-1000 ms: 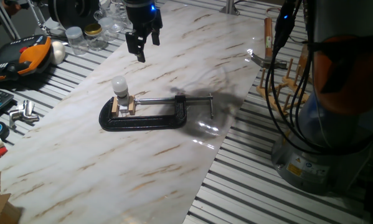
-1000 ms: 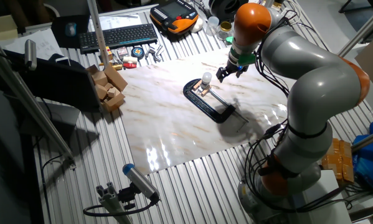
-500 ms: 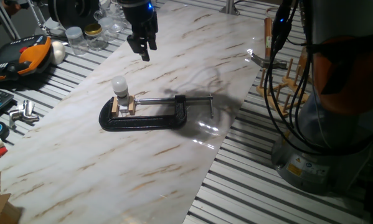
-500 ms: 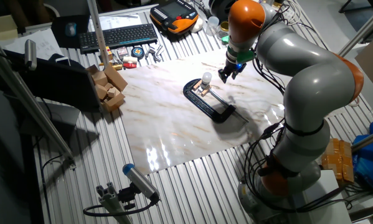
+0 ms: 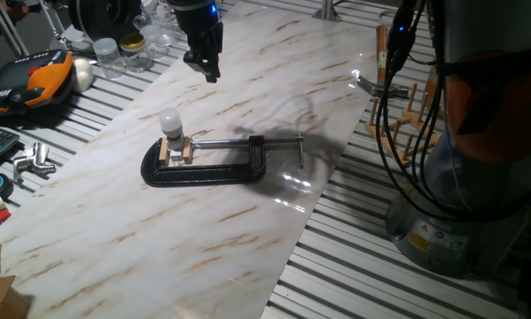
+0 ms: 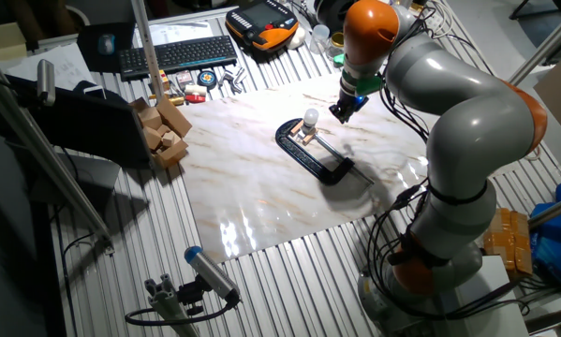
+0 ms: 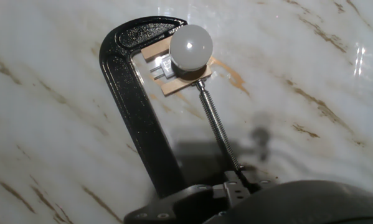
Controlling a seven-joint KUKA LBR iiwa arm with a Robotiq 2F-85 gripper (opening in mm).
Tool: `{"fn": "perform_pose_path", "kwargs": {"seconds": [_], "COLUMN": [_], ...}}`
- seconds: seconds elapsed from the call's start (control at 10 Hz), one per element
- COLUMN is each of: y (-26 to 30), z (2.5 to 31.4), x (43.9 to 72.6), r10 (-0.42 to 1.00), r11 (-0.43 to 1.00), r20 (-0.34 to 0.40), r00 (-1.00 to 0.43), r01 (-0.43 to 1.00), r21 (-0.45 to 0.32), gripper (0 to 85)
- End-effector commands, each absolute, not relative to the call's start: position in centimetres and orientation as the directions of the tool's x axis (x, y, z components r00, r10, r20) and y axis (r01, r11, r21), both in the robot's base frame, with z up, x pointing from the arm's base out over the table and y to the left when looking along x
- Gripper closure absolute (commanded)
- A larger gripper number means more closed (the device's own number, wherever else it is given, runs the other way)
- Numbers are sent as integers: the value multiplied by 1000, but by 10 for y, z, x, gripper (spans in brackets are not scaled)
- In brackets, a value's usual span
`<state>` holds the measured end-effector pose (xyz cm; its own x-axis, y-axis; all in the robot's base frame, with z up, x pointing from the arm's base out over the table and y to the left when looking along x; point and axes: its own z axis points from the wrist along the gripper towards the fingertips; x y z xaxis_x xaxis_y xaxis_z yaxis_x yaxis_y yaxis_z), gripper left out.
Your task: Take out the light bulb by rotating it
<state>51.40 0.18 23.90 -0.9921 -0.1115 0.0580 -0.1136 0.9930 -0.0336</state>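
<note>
The claw [image 5: 208, 66] hangs at upper centre-left, above and apart from the light bulb [image 5: 169, 121]; it is nearly closed. The bulb stands upright between wooden blocks [image 5: 175, 151] in a black C-clamp [image 5: 207, 167] on the marble worktop [image 5: 247, 221].

The light bulb [image 5: 169, 120] stands upright in a clamp [image 5: 207, 165] on the table [image 5: 247, 230].
</note>
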Motion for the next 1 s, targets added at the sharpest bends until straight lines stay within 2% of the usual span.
{"fn": "perform_pose_path", "kwargs": {"seconds": [0.0,0.4,0.9], "y": [2,2,13], "z": [239,236,217], "x": [514,516,534], "r10": [-111,-104,-83], "r11": [993,994,996], "r20": [59,55,42], "r00": [-992,-993,-996], "r01": [-114,-106,-85], "r21": [-34,-33,-33], "gripper": [850,850,850]}}
